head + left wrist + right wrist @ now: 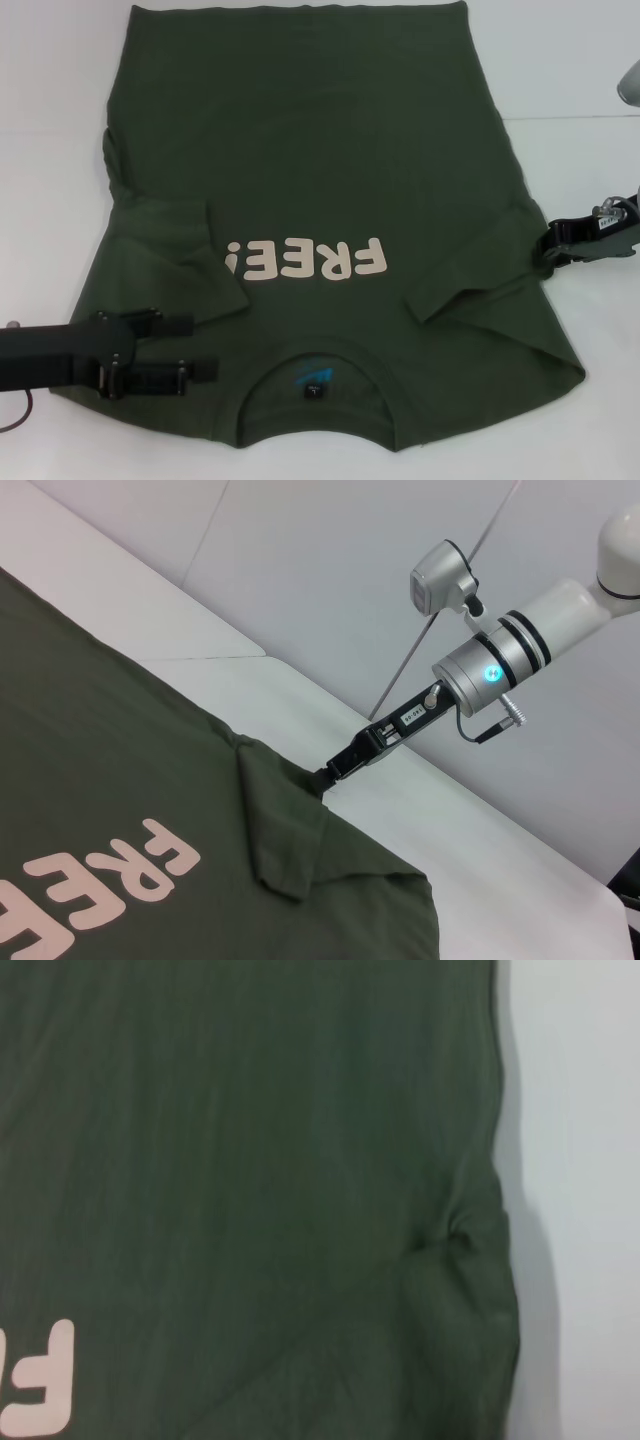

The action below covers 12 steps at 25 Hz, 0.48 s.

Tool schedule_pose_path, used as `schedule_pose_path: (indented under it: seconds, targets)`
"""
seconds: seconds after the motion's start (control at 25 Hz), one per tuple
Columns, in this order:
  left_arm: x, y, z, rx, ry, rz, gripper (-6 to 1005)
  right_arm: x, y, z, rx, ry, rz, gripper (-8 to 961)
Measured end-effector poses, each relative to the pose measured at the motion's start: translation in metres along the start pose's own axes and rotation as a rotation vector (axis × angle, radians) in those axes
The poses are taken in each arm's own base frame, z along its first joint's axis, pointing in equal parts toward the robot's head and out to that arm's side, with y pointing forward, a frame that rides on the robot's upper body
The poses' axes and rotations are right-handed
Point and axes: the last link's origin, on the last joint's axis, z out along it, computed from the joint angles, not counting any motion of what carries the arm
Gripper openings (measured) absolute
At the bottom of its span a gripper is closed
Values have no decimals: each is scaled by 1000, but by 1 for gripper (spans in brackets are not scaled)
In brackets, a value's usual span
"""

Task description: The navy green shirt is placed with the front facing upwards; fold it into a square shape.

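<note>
**Fold hazards and clearance, left to right**

The left tool (185, 348) is held well above the navy green shirt (320, 170) near the surface's (50, 150) near-left corner, fingers spread, one above the other, with no cloth between them. The shirt lies flat, front up, collar at the near edge, both sleeves folded inward.

Risk: closing here would catch no cloth.

The right tool (548, 245) touches the shirt's right edge; its state cannot be told. Cloth bunches there and may slip.

Bare surface flanks both sides; the hem reaches the far edge.
</note>
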Motion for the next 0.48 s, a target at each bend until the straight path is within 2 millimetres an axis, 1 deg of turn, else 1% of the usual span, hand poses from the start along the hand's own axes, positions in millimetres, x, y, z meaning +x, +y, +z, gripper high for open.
schedule_pose_path:
  seconds: [0.04, 0.44, 0.48]
  targets:
    - [0, 0, 0, 0, 0, 0, 892, 0, 0, 0, 0, 0, -2, 311]
    - [0, 0, 0, 2, 0, 0, 891, -3, 0, -2, -1, -10, -12, 84]
    - [0, 0, 0, 2, 0, 0, 891, -3, 0, -2, -3, -11, -15, 81]
